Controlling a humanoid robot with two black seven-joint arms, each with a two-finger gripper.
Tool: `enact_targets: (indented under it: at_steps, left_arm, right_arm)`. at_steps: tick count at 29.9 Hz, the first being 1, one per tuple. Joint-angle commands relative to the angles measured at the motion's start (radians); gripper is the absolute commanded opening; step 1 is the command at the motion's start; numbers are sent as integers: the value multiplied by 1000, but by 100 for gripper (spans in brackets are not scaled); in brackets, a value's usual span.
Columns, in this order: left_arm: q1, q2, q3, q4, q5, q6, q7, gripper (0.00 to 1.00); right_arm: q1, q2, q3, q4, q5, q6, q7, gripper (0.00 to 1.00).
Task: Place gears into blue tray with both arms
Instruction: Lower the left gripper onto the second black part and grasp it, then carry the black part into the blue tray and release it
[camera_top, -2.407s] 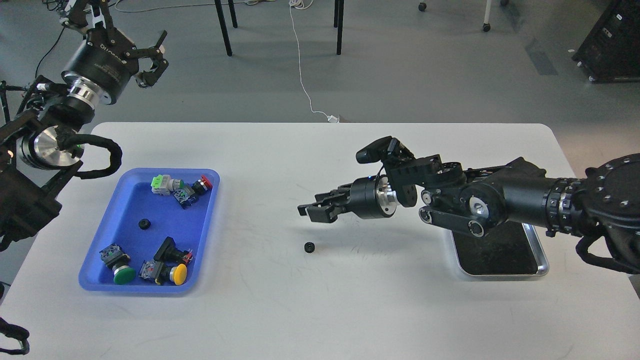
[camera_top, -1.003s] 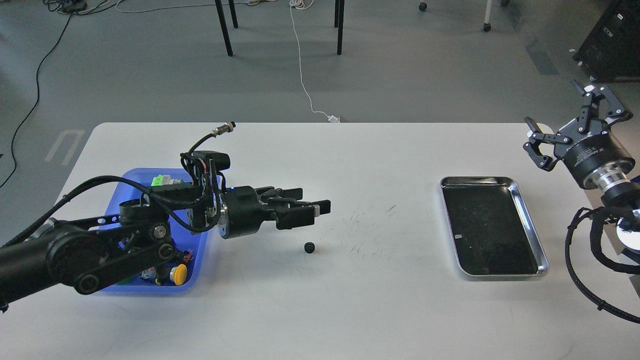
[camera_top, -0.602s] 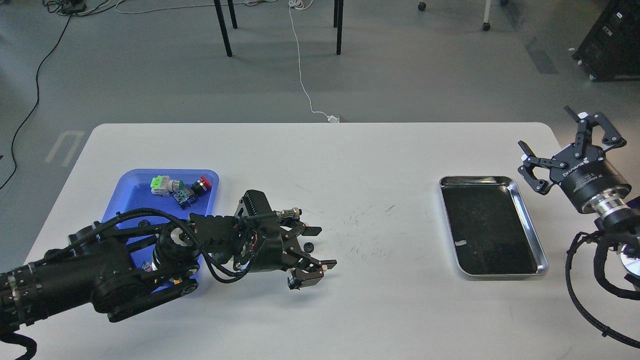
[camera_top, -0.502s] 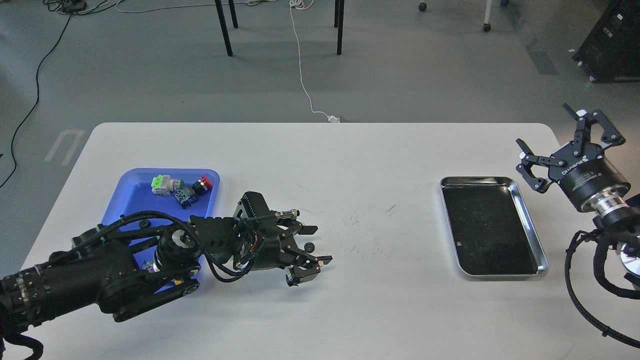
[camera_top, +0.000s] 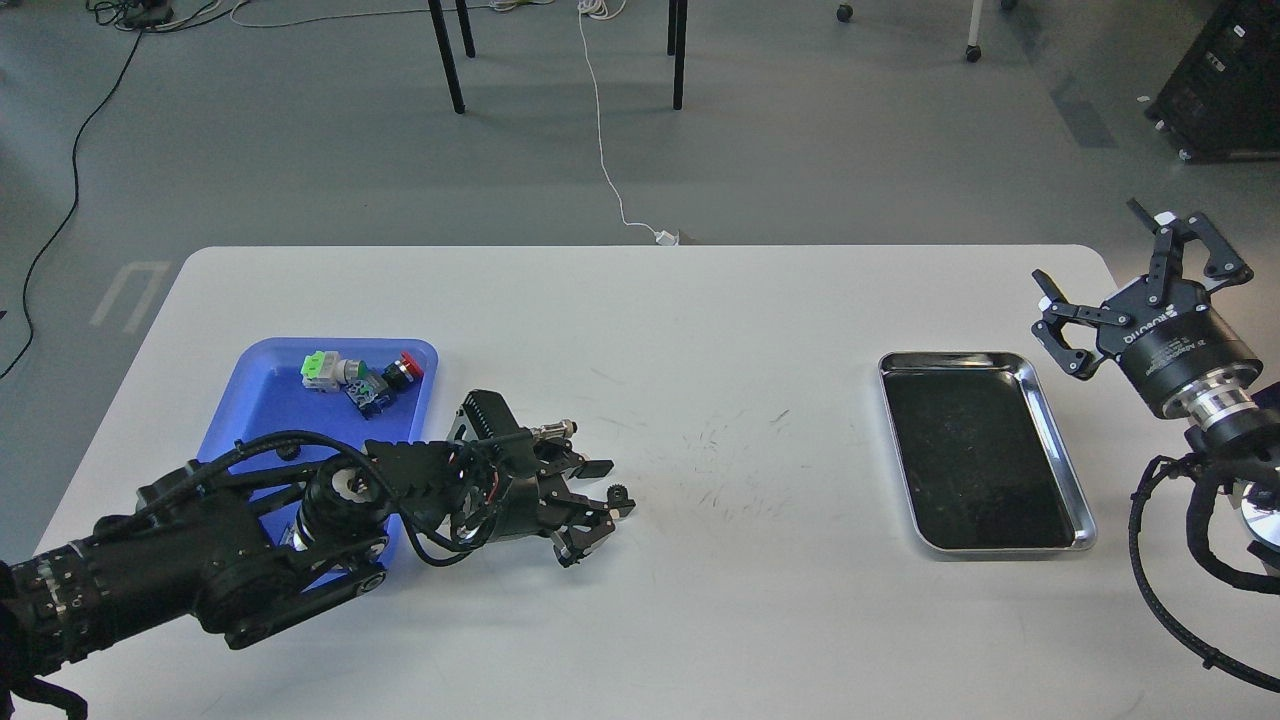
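**Op 1:** Where's the gear (camera_top: 621, 491) from my left end effector (camera_top: 592, 497)?

**Op 2:** At the fingertips, just right of them, between the spread jaws and flat on the table (camera_top: 700, 620). Nothing gripped yet.

**Op 1:** The right end effector (camera_top: 1140, 275)?

**Op 2:** Open, empty, well apart. Left is nearer. The gear's tiny, black, toothed; the blue tray (camera_top: 250, 400) lies left.

Robotics lab, white worktable (camera_top: 700, 330), grey floor (camera_top: 800, 130), trailing cables (camera_top: 605, 150)
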Motion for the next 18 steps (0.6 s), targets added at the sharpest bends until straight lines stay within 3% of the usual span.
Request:
enact_targets:
  at_steps: [1, 9, 14, 18]
  left_arm:
    - [1, 0, 0, 1, 0, -1, -1, 40]
    - [13, 12, -11, -1, 0, -1, -9, 9]
    - [10, 32, -44, -11, 0, 19, -3, 8]
    - [10, 96, -83, -40, 0, 115, -12, 8]
  right_arm:
    - [0, 0, 1, 1, 0, -1, 0, 95]
    - [0, 0, 1, 0, 0, -4, 0, 95]
    - [0, -12, 1, 1, 0, -4, 0, 95]
    - [0, -21, 2, 0, 0, -4, 0, 95]
